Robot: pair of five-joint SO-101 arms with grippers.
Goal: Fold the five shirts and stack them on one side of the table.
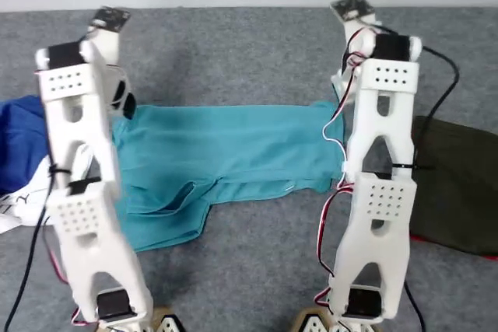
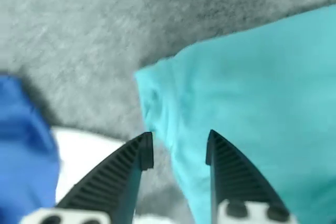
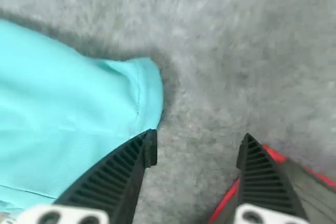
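Observation:
A teal shirt (image 1: pixel 226 157) lies partly folded across the middle of the grey table, a sleeve flap bunched at its front left. My left gripper (image 2: pixel 179 149) hovers open over the shirt's far left corner (image 2: pixel 157 93), its fingers astride the hem. My right gripper (image 3: pixel 198 150) is open over bare felt just beside the shirt's far right corner (image 3: pixel 142 85). In the high view the left arm (image 1: pixel 82 153) stands over the shirt's left edge and the right arm (image 1: pixel 377 153) over its right edge.
A blue shirt (image 1: pixel 19 141) with a white garment (image 1: pixel 15 206) under it lies at the left table edge. A dark olive folded shirt (image 1: pixel 455 184) on something red (image 1: pixel 486 254) sits at the right. Grey felt (image 1: pixel 249 52) is bare behind the teal shirt.

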